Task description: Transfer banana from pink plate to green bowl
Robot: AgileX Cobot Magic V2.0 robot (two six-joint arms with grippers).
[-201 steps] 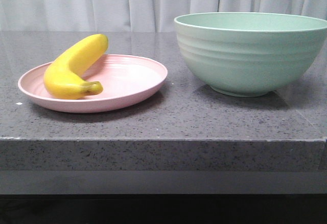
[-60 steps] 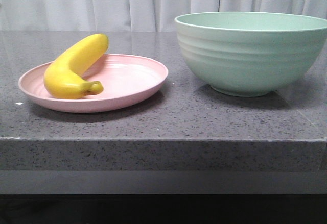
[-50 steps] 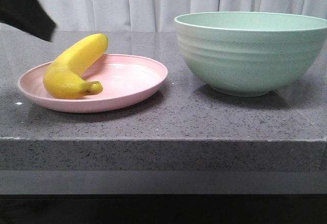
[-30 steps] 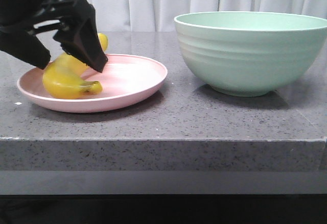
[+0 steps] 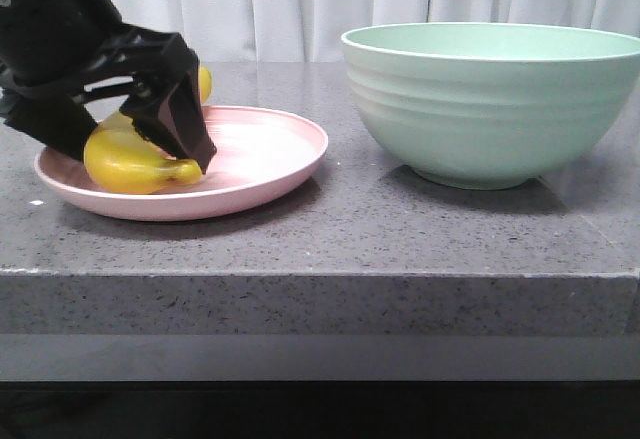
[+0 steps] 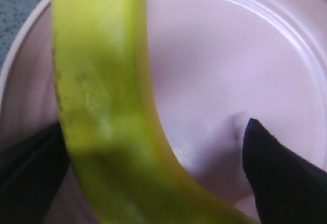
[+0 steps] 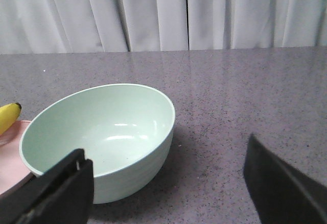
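The yellow banana [image 5: 135, 157] lies on the pink plate [image 5: 255, 164] at the left of the counter. My left gripper [image 5: 130, 144] is down over the plate, open, its black fingers [image 5: 180, 119] straddling the banana. In the left wrist view the banana [image 6: 107, 106] runs between the two fingers [image 6: 281, 178] with a wide gap on one side, above the plate [image 6: 230, 71]. The green bowl [image 5: 490, 99] stands empty at the right. The right wrist view shows the bowl [image 7: 102, 132], the banana's tip [image 7: 9, 116] and my right gripper [image 7: 166, 188] open and empty above the counter.
The grey speckled counter [image 5: 330, 229] has its front edge close to the plate and bowl. White curtains [image 5: 300, 4] hang behind. In the right wrist view bare counter [image 7: 245, 91] stretches beside the bowl.
My left arm came in from the upper left and dropped onto the plate; its fingers now straddle the banana. The banana, plate and bowl have not moved.
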